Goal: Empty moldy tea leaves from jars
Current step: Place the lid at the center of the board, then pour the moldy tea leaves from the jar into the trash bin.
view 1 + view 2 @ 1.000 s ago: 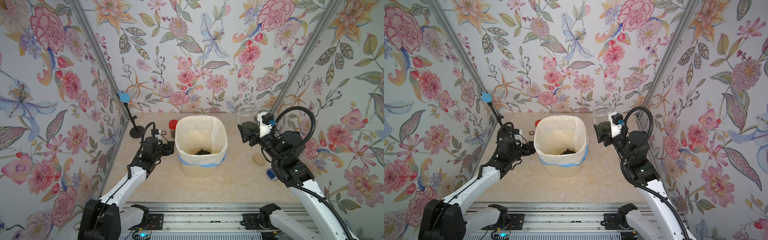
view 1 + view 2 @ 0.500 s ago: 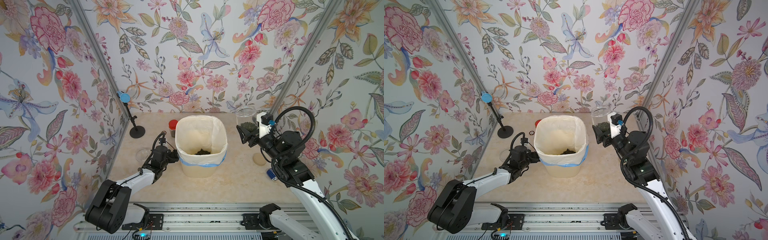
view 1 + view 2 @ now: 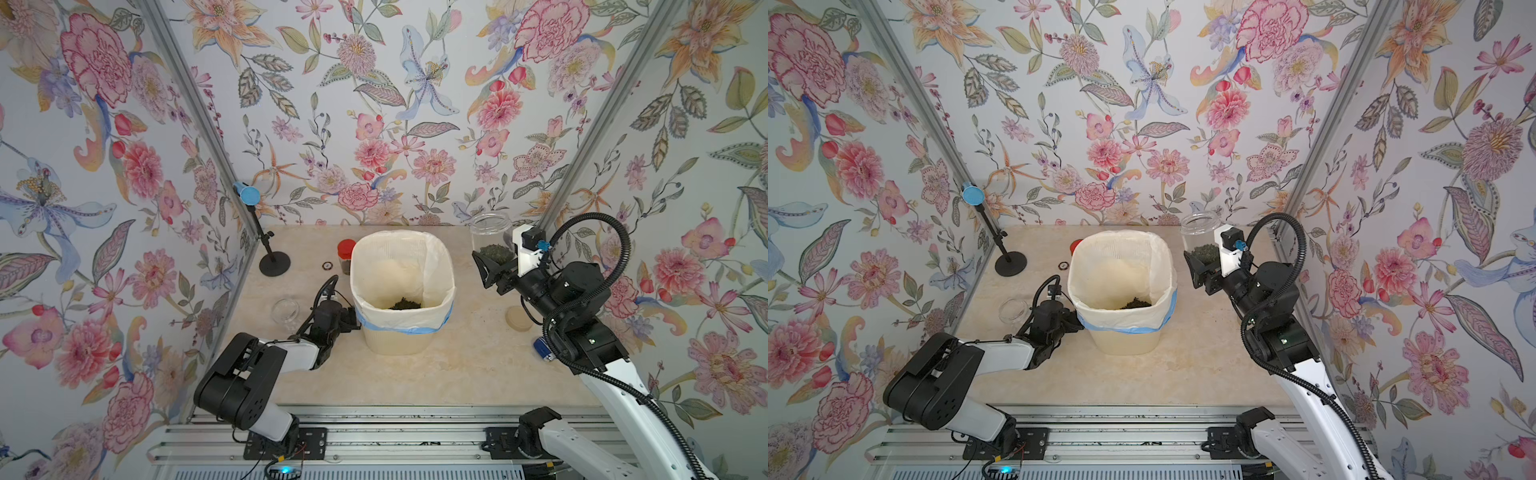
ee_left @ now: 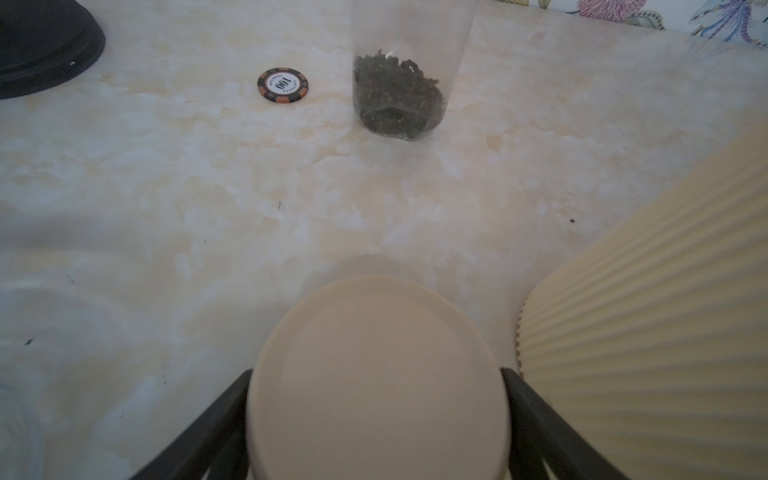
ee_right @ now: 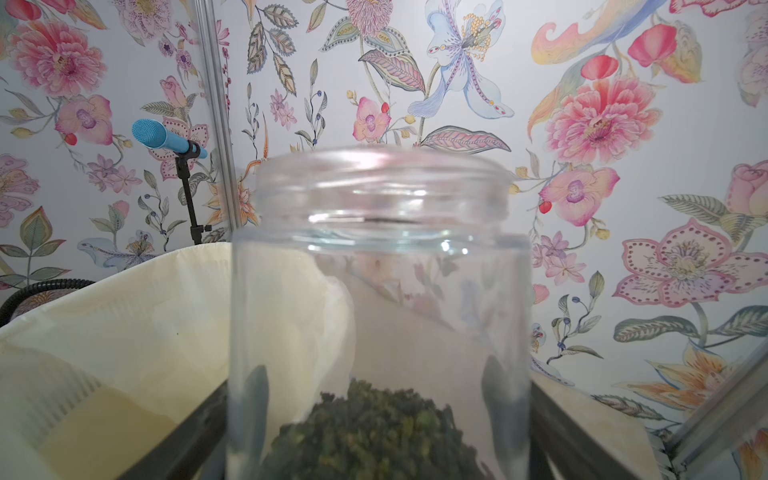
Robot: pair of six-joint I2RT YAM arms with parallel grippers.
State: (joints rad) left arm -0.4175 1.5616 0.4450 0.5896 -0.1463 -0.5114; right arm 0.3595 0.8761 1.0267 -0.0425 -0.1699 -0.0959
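Observation:
My right gripper (image 3: 494, 261) (image 5: 376, 399) is shut on an open clear jar (image 3: 490, 232) (image 5: 380, 249), held upright in the air to the right of the bin. A heap of dark tea leaves (image 5: 370, 432) lies in its bottom. My left gripper (image 3: 347, 323) (image 4: 376, 374) sits low beside the bin's left wall, shut on a flat round beige lid (image 4: 376, 386). An empty lidless jar (image 3: 285, 311) stands on the table to its left. A narrow red-capped jar (image 3: 345, 254) (image 4: 399, 95) with tea leaves stands behind the bin's left corner. More tea leaves (image 3: 405, 304) lie in the bin.
The cream ribbed bin (image 3: 399, 338) (image 4: 648, 316) with white liner stands mid-table. A second beige lid (image 3: 518, 319) lies on the table under my right arm. A poker chip (image 3: 328, 264) (image 4: 282, 85) and a microphone stand (image 3: 274, 264) are at the back left.
My left arm has folded down and drawn toward the front, bringing its gripper low beside the bin and uncovering the empty jar. The right gripper and its jar have barely moved.

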